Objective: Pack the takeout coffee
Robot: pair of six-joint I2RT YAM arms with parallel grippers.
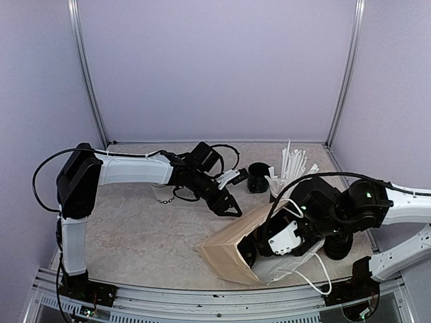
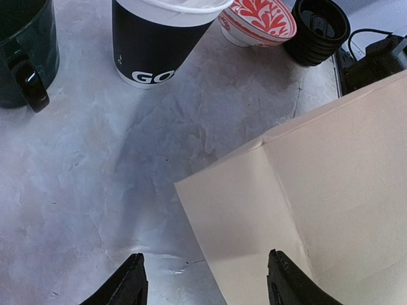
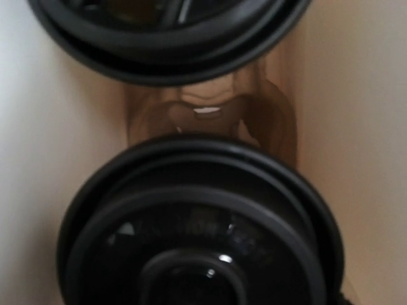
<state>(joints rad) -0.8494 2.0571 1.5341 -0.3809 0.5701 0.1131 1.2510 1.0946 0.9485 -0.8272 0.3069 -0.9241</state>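
Nearest the arm bases, the brown paper bag (image 1: 225,256) lies on the table (image 1: 135,235). The right gripper (image 1: 266,249) is pushed into its mouth; its jaws are spread wide; whether they are pinching anything I cannot tell.

The right wrist view sees inside. Two takeout coffee cups sit side by side, and both lids face the camera. Each cup's long axis therefore runs away along the line of sight, base deepest. The brown shape between them is probably the moulded tray (image 3: 206,117).

Farther out, the left gripper (image 2: 206,283) hangs over the table beside the bag's corner, jaws spread with nothing between them. Its wrist view shows a green mug (image 2: 22,51) and a red-patterned bowl (image 2: 257,19). A white cup (image 1: 163,195) with black lettering sits partly under the left forearm. Farthest stands the black cup with white sticks (image 1: 289,168).
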